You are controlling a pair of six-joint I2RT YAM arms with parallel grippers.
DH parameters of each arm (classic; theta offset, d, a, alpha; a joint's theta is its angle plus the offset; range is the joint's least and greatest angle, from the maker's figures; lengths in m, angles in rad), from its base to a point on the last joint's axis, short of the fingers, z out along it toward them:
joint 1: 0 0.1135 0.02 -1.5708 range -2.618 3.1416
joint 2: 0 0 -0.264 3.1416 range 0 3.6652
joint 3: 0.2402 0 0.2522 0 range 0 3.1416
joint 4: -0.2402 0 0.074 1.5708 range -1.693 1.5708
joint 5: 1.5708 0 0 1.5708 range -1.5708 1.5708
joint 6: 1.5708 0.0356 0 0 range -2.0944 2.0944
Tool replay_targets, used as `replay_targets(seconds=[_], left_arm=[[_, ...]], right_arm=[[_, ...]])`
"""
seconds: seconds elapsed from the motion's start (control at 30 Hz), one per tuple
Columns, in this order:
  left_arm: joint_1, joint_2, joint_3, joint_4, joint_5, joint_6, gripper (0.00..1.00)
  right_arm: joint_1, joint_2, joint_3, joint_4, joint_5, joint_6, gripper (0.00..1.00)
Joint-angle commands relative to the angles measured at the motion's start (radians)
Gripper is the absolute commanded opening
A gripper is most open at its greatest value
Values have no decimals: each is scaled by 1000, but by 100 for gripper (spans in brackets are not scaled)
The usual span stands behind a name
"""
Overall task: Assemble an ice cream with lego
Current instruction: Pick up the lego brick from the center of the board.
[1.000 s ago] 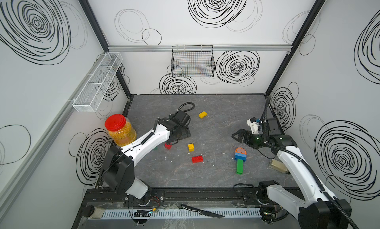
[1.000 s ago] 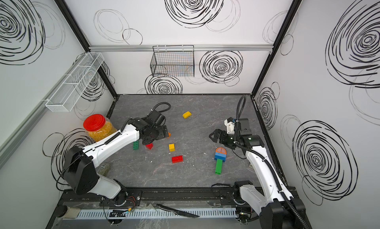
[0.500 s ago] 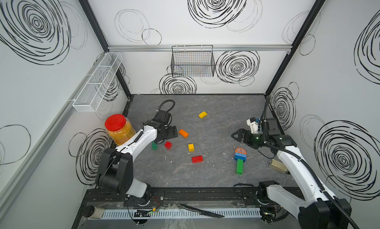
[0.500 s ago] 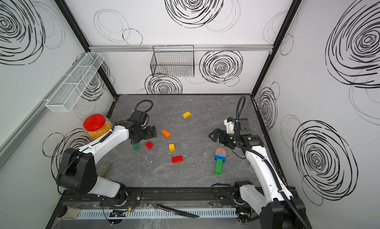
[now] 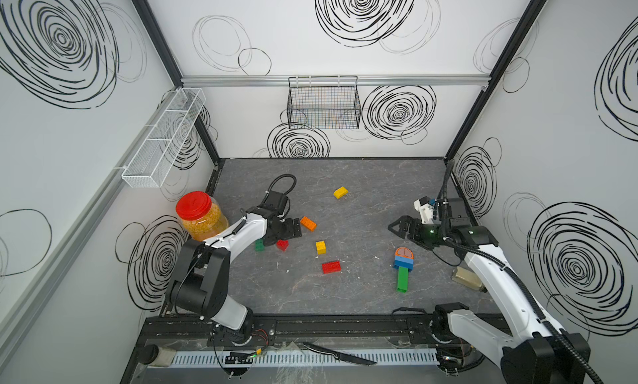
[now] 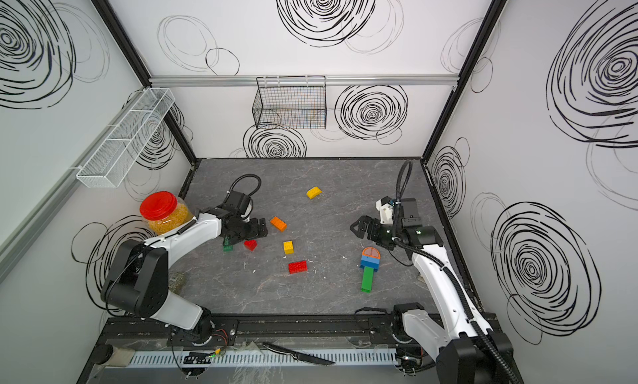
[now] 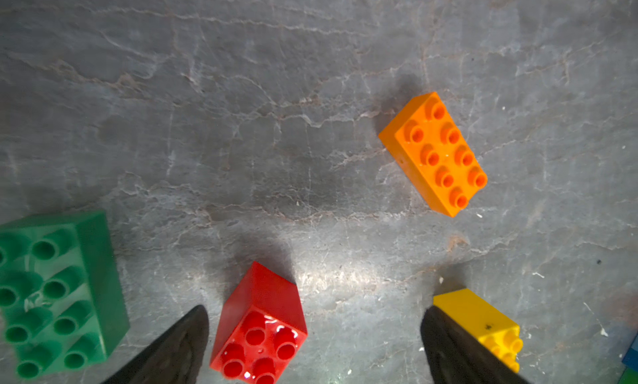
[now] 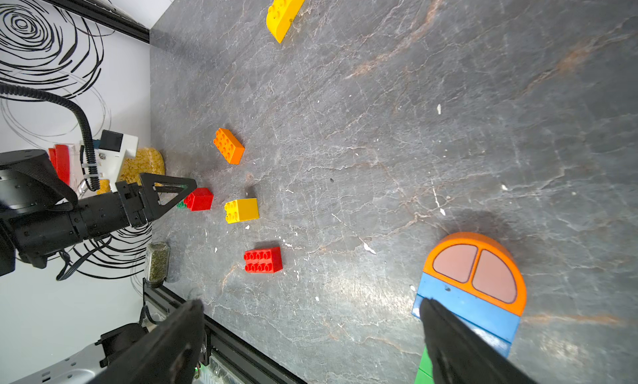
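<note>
Left gripper (image 7: pixel 312 311): jaws spread wide, nothing held; it hangs low over the surface (image 5: pixel 362 192) on the robot's left
Under the left gripper: small red brick (image 7: pixel 259 327) lies just inside one finger, yellow square brick (image 7: pixel 480 327) just beside the other, green brick (image 7: pixel 58 292) off to the side; none touched, as far as shown
Orange eight-stud brick (image 5: pixel 308 223): studs up, just ahead of the left gripper, apart from its neighbours
Right gripper (image 8: pixel 310 303): jaws spread wide, nothing held; it hovers near the part-built ice cream (image 5: pixel 402 265); whether a finger brushes it cannot be told
Part-built ice cream: orange dome brick (image 5: pixel 404 253) on blue brick (image 5: pixel 403 263) on long green brick (image 5: pixel 401 278), joined in line and lying on its side, presumably laid where the right arm can steady it
Other loose pieces: red eight-stud brick (image 5: pixel 331 266) mid-surface; yellow rounded brick (image 5: pixel 340 192) far back, well apart from the rest
Jar of yellow grains (image 5: pixel 200 216): at the left edge, not a task item
Assessment: stem and one scoop joined, more pieces not yet added; wide jaws suit an approach, and the left gripper looks best placed for the next pick
</note>
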Motion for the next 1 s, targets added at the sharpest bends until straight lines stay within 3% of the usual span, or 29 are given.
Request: replay_targets(seconds=[0.0, 0.23, 0.37, 0.6, 0.97], left_arm=[[-28, -10, -27, 15, 7, -14, 99], [-96, -55, -63, 22, -2, -78, 99], [-127, -65, -33, -39, -86, -105, 98], [-134, 9, 48, -176, -248, -158, 85], [-184, 94, 89, -173, -275, -271, 75]], right_arm=[[8, 2, 17, 12, 3, 7, 100], [6, -3, 14, 11, 4, 7, 100], [8, -2, 10, 17, 1, 7, 100], [8, -3, 12, 16, 0, 7, 100], [10, -12, 2, 15, 6, 7, 100]])
